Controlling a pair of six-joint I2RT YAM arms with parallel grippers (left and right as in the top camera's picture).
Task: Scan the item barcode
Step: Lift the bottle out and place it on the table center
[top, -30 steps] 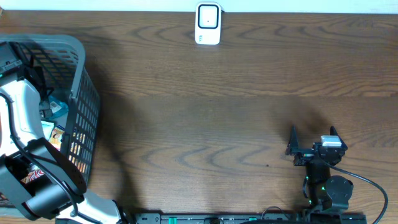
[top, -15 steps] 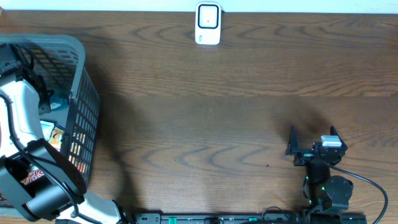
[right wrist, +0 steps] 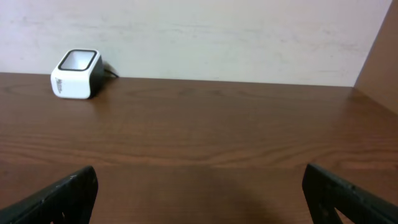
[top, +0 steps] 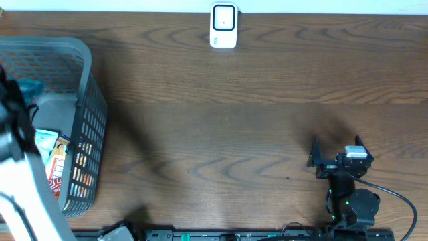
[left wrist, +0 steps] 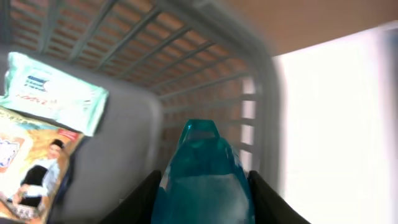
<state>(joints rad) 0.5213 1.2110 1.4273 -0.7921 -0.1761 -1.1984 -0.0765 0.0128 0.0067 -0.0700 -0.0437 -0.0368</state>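
At nine o'clock one grey basket [top: 93,100] hugs the left edge of the table [top: 200,134]. Inside it the left end effector [left wrist: 202,198] is clenched on the single teal item [left wrist: 202,158], with a pale green packet [left wrist: 53,93], a printed packet [left wrist: 31,168] and a red patterned packet at its six o'clock. Open wood stretches across the middle to one white scanner [top: 223,25] at twelve o'clock against the far edge. At four o'clock, near the front edge, the right end effector [top: 336,152] stands released, fingers spread wide.

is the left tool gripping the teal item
Yes, the left tool has a finger tight against each side of the teal item.
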